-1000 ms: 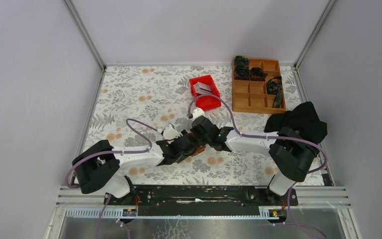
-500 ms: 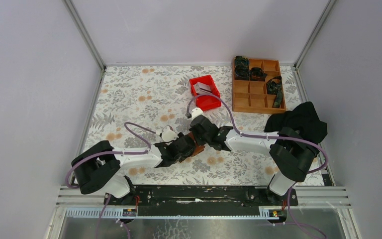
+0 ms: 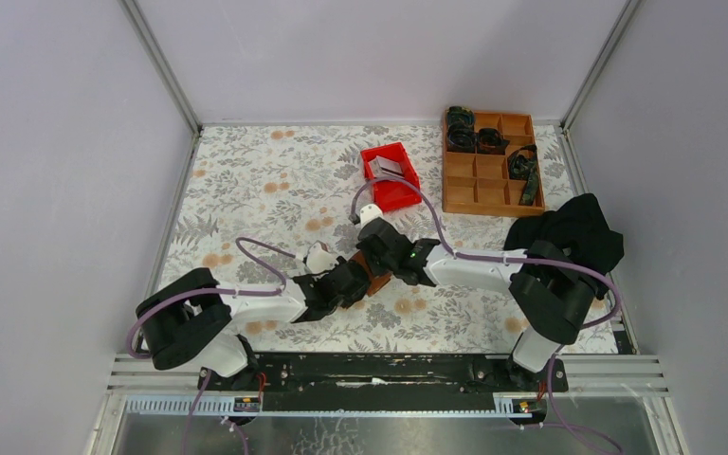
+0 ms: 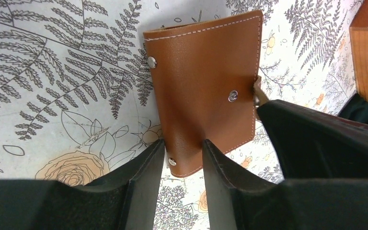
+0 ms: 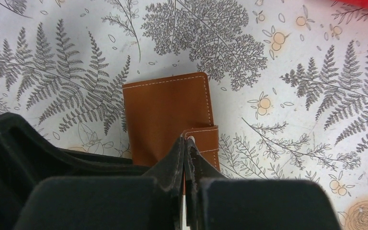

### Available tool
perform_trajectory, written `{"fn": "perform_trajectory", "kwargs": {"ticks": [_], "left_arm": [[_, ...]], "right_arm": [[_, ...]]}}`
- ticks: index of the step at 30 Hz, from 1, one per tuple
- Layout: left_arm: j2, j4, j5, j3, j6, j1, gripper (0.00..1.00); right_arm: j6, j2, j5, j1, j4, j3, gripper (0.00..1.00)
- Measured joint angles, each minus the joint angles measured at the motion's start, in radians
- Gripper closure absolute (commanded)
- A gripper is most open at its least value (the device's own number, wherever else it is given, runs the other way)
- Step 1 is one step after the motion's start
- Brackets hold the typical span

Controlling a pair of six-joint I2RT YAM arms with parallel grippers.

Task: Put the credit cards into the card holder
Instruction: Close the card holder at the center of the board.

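Left gripper: my fingers straddle near end of card holder, pads at its edges; firm hold or not, cannot tell. My right gripper pinched tight on its snap tab. Card holder lies mid worktop, toward near edge. Credit cards sit in red bin beyond; wooden tray at far right corner.

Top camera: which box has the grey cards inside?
The small red bin holds the grey cards; the wooden tray right of it holds only dark things.
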Motion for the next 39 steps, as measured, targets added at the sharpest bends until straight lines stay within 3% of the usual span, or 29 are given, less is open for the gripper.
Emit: {"fn": "perform_trajectory", "kwargs": {"ticks": [39], "left_arm": [[-0.002, 0.058, 0.0, -0.027, -0.003, 0.0, 0.56]], "right_arm": [[0.0, 0.065, 0.013, 0.017, 0.007, 0.003, 1.0]]}}
